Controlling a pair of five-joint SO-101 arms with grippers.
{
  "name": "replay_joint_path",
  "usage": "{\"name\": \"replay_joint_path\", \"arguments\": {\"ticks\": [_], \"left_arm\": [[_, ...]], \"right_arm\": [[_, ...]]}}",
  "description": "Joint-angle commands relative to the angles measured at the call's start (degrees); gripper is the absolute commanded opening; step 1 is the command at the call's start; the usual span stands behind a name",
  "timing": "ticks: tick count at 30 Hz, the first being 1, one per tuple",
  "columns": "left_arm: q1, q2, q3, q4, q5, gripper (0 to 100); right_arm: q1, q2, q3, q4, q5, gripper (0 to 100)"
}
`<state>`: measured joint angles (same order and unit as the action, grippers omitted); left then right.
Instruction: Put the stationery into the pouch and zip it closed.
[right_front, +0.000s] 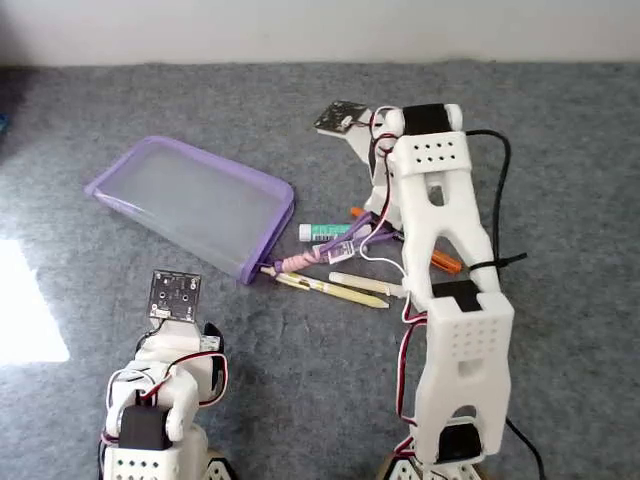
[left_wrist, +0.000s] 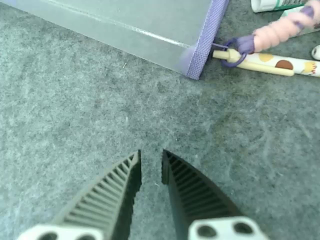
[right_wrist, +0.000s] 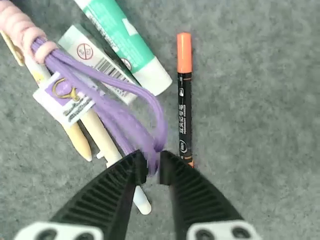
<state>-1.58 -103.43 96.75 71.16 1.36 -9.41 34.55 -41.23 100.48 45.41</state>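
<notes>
The purple see-through pouch (right_front: 195, 205) lies flat left of centre, with a corner (left_wrist: 197, 60) close to my left arm. From that corner runs a purple strap (right_wrist: 115, 107) with a pink wrapped part (right_front: 297, 262) and a label. My right gripper (right_wrist: 152, 162) is shut on the strap's loop, over the stationery pile (right_front: 372, 230). There lie a green-and-white glue stick (right_wrist: 125, 42), an orange-capped black marker (right_wrist: 183, 95), a cream patterned pen (right_front: 330, 288) and a white pen (right_front: 365, 283). My left gripper (left_wrist: 150, 165) hovers low over bare carpet near the pouch, open by a narrow gap and holding nothing.
Everything rests on grey carpet (right_front: 300, 380). A white barcoded item (right_wrist: 95, 60) lies under the strap beside the glue stick. The right arm's white body (right_front: 450, 260) stretches over part of the marker. Open carpet spreads in front of the pouch.
</notes>
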Motion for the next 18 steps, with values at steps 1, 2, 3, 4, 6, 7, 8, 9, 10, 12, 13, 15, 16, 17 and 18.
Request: {"name": "replay_joint_path", "arguments": {"ticks": [1,2,3,4,6,7,8,9,10,12,13,15,16,17,18], "left_arm": [[0.09,-0.44,-0.31,0.44,0.35,7],[0.09,-0.44,-0.31,0.44,0.35,7],[0.09,-0.44,-0.31,0.44,0.35,7],[0.09,-0.44,-0.31,0.44,0.35,7],[0.09,-0.44,-0.31,0.44,0.35,7],[0.09,-0.44,-0.31,0.44,0.35,7],[0.09,-0.44,-0.31,0.44,0.35,7],[0.09,-0.44,-0.31,0.44,0.35,7],[0.09,-0.44,-0.31,0.44,0.35,7],[0.09,-0.44,-0.31,0.44,0.35,7],[0.09,-0.44,-0.31,0.44,0.35,7],[0.09,-0.44,-0.31,0.44,0.35,7],[0.09,-0.44,-0.31,0.44,0.35,7],[0.09,-0.44,-0.31,0.44,0.35,7],[0.09,-0.44,-0.31,0.44,0.35,7]], "right_arm": [[1.36,-8.66,2.11,2.59,0.44,26.9],[1.27,-10.24,3.25,2.59,0.35,29.8],[1.1,-11.74,4.48,2.59,0.35,30.8],[1.1,-13.05,5.45,2.51,0.44,30.5],[0.31,-15.08,7.3,2.51,0.44,29.6],[-0.31,-15.87,8.35,2.51,0.44,29.6],[-1.19,-16.4,9.58,2.51,0.44,29.6],[-2.59,-16.84,10.81,2.51,0.44,29.6],[-4.18,-16.92,12.04,2.51,0.44,29.6],[-7.96,-16.92,14.15,2.42,0.44,29.6],[-9.89,-16.84,15.21,2.33,0.62,29.6],[-14.02,-16.84,17.76,2.33,3.52,29.6],[-15.96,-16.84,18.81,2.33,5.63,29.6],[-17.54,-16.75,19.52,2.24,7.38,29.6],[-18.86,-16.57,19.96,1.8,8.44,29.6]]}}
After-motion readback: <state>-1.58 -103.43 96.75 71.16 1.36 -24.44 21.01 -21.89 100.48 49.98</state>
